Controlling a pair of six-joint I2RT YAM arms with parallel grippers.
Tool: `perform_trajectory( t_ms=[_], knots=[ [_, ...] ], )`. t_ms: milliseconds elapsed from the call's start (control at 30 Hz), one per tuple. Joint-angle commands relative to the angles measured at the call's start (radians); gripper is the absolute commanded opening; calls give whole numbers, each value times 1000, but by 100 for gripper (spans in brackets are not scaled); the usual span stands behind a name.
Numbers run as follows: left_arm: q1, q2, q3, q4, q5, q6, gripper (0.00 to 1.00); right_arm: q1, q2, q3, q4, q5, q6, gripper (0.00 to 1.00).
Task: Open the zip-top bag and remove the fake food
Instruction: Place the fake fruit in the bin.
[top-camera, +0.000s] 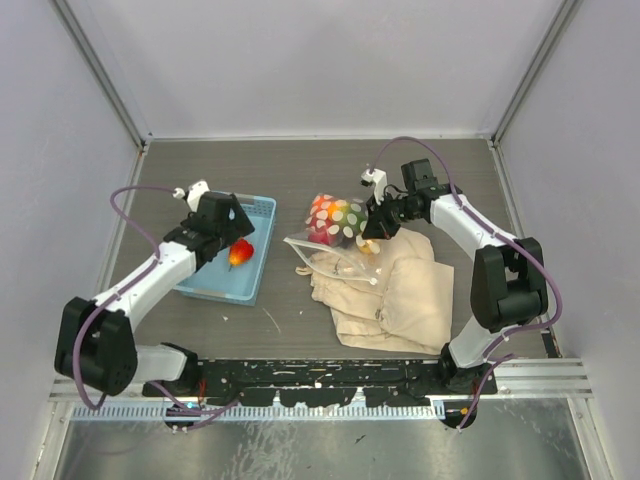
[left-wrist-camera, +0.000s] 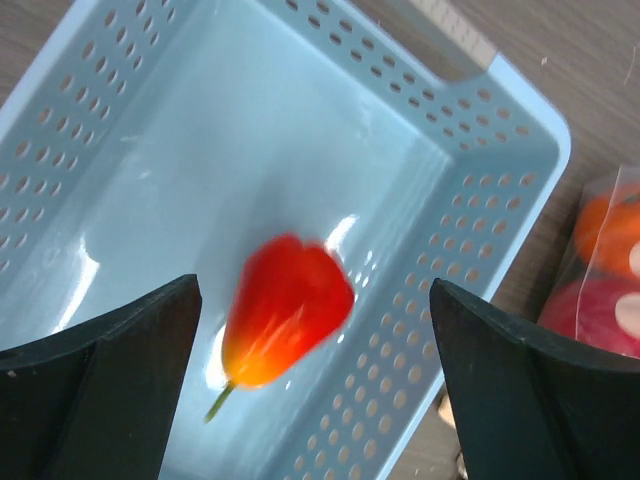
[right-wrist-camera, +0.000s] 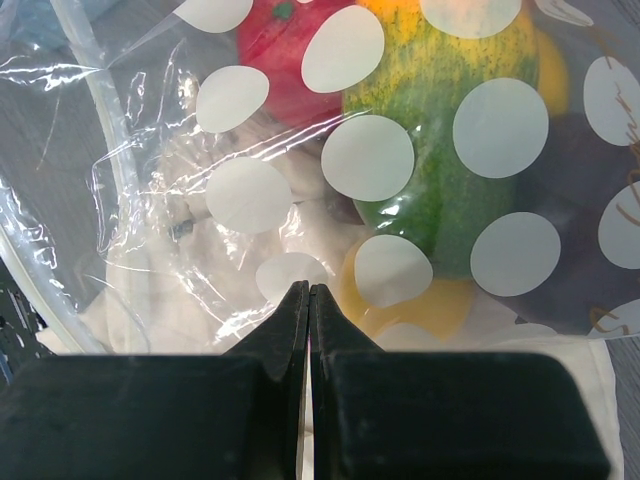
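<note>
Grey-brown table (top-camera: 300, 170), white panels on three sides.

Left arm: stretched forward and inward, wrist tipped down over the blue basket (left-wrist-camera: 520, 130). Left gripper (left-wrist-camera: 313, 285) fingers wide apart, holding nothing. Between them and lower down, a red fruit (left-wrist-camera: 285, 310), orange at the stem end, shows against the basket floor. It is motion-blurred, and I cannot tell whether it is touching the floor.

Right arm: elbow high, forearm reaching left to the bag (top-camera: 335, 215) at mid-table. Right gripper (right-wrist-camera: 309, 292) fingers pressed together at the bag's far end. The film runs right down to the tips and looks pinched between them.

Bag: clear, crinkled, printed with white ovals. It lies partly on the beige cloth bag (top-camera: 400, 300), with its mouth and zip strip (top-camera: 330, 262) trailing toward the near left.

Food (right-wrist-camera: 440, 150): bunched at the end by the right gripper. One green-yellow piece, a red one above and to its left, something yellow beneath and a dark piece to the right, all seen through the film.
</note>
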Motion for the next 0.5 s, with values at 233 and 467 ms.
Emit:
perform_trajectory(
  t_ms=[233, 467],
  knots=[
    [38, 138, 248, -151, 51, 43, 98, -4, -105, -2, 9, -125, -54, 30],
    [36, -187, -82, 193, 404, 55, 98, 2, -259, -79, 78, -277, -89, 55]
  ],
)
